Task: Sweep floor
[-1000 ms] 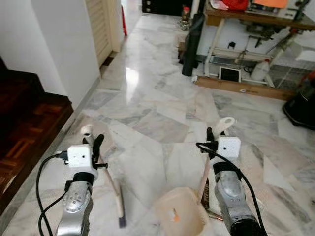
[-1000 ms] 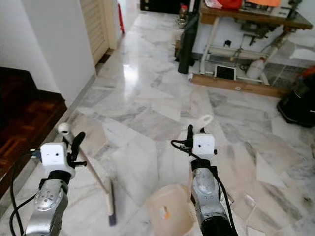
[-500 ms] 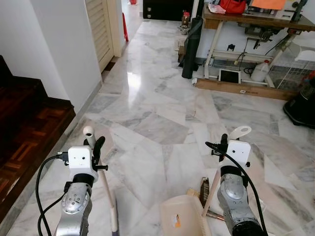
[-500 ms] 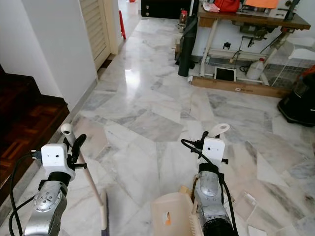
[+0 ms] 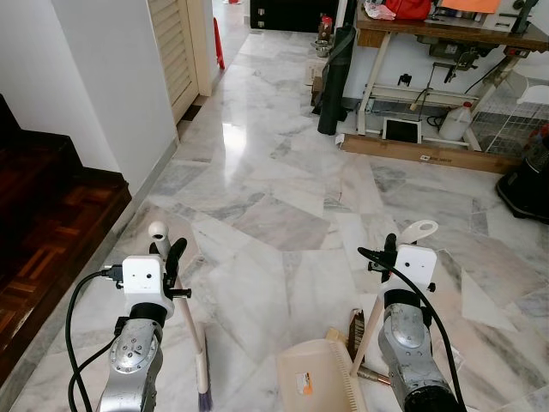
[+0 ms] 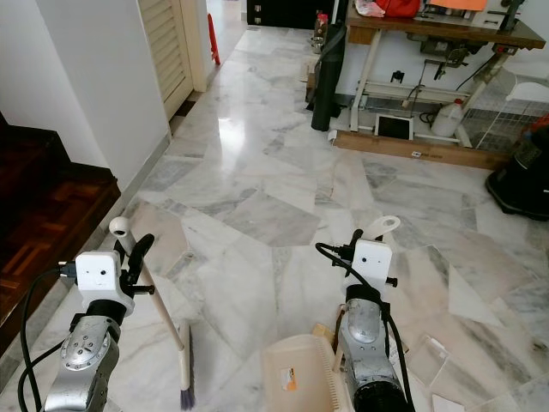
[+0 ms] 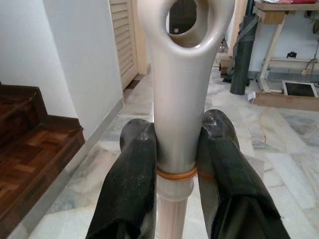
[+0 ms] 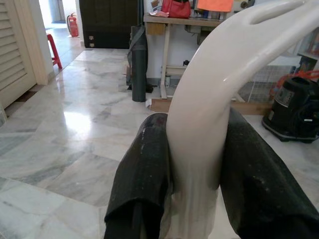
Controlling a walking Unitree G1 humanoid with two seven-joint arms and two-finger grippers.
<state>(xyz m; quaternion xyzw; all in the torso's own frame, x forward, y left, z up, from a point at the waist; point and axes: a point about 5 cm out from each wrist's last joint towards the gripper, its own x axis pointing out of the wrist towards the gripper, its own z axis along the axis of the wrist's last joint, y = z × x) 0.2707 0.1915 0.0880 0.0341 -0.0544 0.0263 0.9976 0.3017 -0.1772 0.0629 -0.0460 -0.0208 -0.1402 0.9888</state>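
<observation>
Both grippers' fingers clamp handles: left gripper on broom, right gripper on dustpan

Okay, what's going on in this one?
The robot stands on a marble floor, set up to sweep. Its left gripper is shut on a broom handle, bristles on the floor beside it. Its right gripper is shut on a dustpan handle, with the cream dustpan resting just ahead.

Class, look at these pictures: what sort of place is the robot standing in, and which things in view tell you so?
Probably a hallway in a home used partly as a workroom: a polished marble floor, dark wooden stairs beside a white wall, and a cluttered work table with a jug beneath.
</observation>
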